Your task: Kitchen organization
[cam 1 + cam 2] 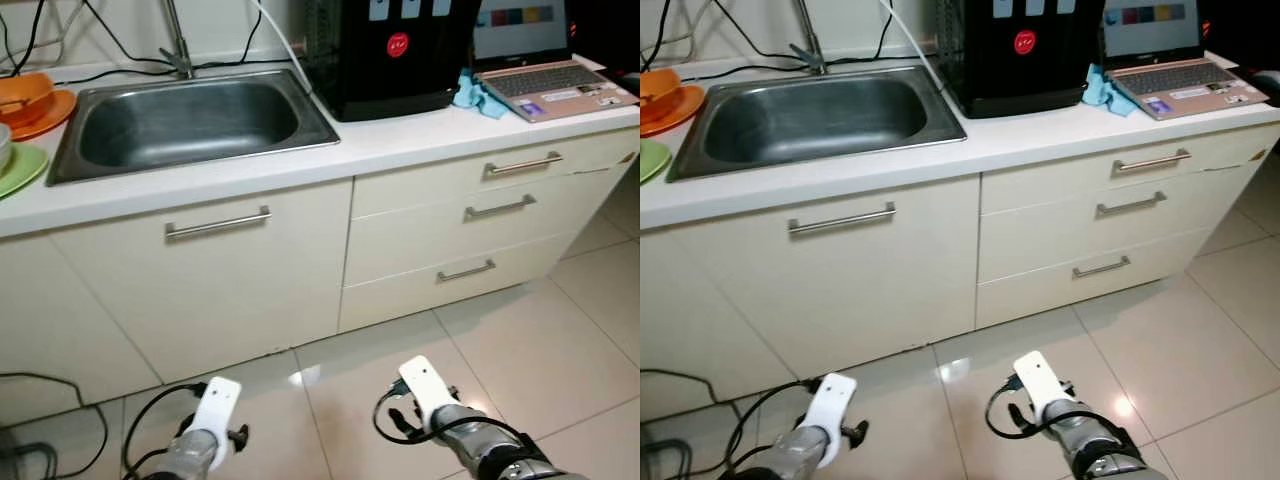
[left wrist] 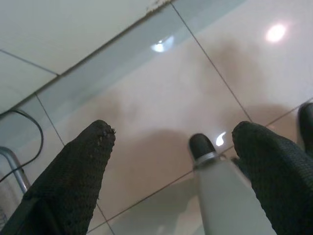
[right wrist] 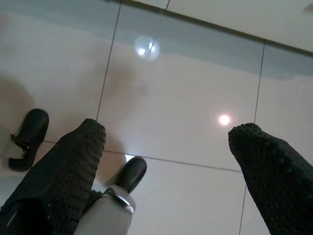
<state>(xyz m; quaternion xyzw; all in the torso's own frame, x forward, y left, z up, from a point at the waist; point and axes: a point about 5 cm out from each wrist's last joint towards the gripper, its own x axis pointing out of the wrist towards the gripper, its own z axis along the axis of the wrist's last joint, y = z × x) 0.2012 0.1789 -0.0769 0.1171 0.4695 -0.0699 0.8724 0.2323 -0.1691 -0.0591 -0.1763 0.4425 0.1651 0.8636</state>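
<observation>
With both the left gripper [image 2: 176, 161] and right gripper [image 3: 166, 161] hanging wide and empty above the floor, a careless reach could knock the orange bowl [image 1: 25, 95] off the worktop's [image 1: 400, 140] far left edge.

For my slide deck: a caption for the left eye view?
Robot faces a white counter with steel sink, black appliance and laptop, both arms low.
</observation>
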